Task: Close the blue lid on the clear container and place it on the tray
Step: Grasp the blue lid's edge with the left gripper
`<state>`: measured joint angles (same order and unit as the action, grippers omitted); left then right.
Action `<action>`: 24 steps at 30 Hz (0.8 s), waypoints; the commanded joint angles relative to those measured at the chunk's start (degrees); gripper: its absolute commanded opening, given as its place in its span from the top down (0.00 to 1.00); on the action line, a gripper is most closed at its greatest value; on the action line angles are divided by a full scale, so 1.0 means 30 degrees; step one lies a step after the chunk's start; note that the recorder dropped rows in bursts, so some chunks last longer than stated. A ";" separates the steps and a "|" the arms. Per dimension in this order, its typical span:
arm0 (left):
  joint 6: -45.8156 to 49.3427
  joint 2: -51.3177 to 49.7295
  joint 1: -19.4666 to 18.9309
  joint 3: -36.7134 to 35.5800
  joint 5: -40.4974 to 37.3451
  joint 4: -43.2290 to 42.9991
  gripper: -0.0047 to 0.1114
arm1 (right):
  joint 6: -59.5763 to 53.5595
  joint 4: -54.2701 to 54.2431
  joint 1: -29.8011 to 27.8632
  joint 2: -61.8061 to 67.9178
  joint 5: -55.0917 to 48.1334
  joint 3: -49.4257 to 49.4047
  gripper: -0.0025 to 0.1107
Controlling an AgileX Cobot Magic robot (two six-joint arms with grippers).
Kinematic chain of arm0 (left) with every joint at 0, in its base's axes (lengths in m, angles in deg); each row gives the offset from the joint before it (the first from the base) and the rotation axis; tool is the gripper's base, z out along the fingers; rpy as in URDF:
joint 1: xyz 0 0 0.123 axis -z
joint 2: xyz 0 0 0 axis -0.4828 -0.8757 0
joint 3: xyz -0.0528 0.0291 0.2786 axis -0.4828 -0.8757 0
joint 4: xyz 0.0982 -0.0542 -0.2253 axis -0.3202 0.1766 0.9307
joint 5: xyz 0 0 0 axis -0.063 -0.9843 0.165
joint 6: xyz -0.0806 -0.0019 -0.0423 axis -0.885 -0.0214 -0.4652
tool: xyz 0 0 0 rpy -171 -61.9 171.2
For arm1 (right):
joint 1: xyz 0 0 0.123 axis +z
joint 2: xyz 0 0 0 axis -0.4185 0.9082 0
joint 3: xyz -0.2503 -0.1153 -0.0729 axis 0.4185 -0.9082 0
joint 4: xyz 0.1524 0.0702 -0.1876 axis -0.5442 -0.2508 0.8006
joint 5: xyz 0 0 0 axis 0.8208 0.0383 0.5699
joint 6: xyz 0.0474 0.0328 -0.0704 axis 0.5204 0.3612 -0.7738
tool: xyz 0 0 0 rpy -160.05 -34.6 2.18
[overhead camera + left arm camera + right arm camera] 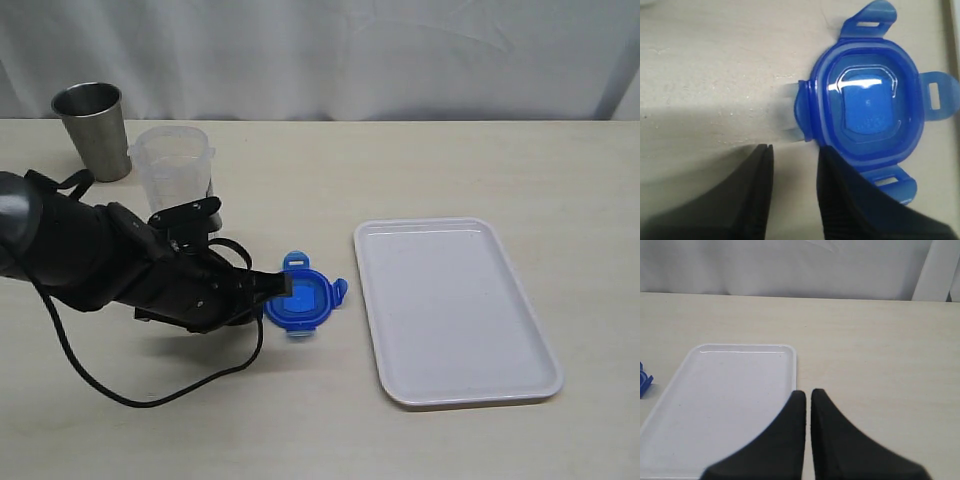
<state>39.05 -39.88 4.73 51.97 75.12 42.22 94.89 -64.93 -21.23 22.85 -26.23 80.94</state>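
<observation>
The blue lid [298, 300] lies flat on the table just left of the tray [455, 310], its tabs splayed outward. My left gripper [283, 289] reaches it from the left and stands open. In the left wrist view the left gripper [795, 150] shows bare table between its fingers, and one finger lies over the edge of the blue lid [870, 105]. The clear container [172, 165] stands upright and uncovered behind my left arm. My right gripper [805, 392] is shut and empty, held up well short of the tray [730, 390]. A sliver of the blue lid [644, 382] shows there.
A grey steel cup [93, 128] stands at the back left beside the container. A black cable [150, 395] loops from the left arm onto the table in front. A white curtain hangs behind the table's far edge.
</observation>
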 commanded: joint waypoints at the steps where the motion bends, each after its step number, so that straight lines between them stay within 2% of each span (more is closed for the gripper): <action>1: -0.0049 -0.0192 0.0154 0.0131 0.0255 0.0184 0.66 | -0.0010 -0.0076 -0.0024 -0.0081 0.0009 -0.0050 0.94; 6: -0.0049 -0.0187 0.0154 0.1247 -0.0124 0.0184 0.66 | -0.0010 -0.0076 -0.0024 -0.0081 0.0009 -0.0050 0.94; 17: -0.0049 -0.1240 0.0154 0.1291 0.0439 0.0184 0.66 | -0.0010 -0.0076 -0.0024 -0.0081 0.0009 -0.0050 0.94; 24: -0.0049 -0.1240 0.0154 0.2220 0.0120 0.0216 0.66 | -0.0010 -0.0076 -0.0024 -0.0081 0.0009 -0.0050 0.94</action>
<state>39.05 -43.70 4.73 57.44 75.74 42.44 94.89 -64.93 -21.23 22.85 -26.23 80.94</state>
